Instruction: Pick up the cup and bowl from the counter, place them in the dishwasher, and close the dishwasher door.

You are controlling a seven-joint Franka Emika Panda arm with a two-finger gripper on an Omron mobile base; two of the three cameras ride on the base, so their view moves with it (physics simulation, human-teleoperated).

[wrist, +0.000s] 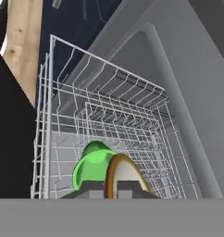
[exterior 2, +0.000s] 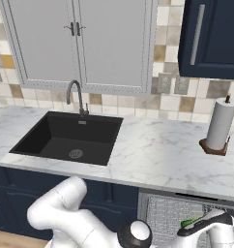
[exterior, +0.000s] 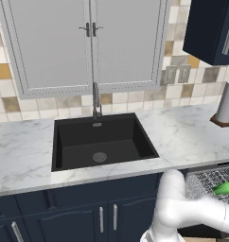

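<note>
inside the wire rack [wrist: 109,115], cup [wrist: 90,166] touches bowl [wrist: 125,178].

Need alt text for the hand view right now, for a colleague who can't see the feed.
Looking down into the dishwasher's silver wire rack, the green cup lies inside it with the cream bowl standing on edge just in front, between the gripper's dark fingertips. Grey dishwasher walls rise to the right; wooden floor shows at upper left.

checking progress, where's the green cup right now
The cup lies in the dishwasher's wire rack, right beside the bowl, under the counter right of the sink.
</note>
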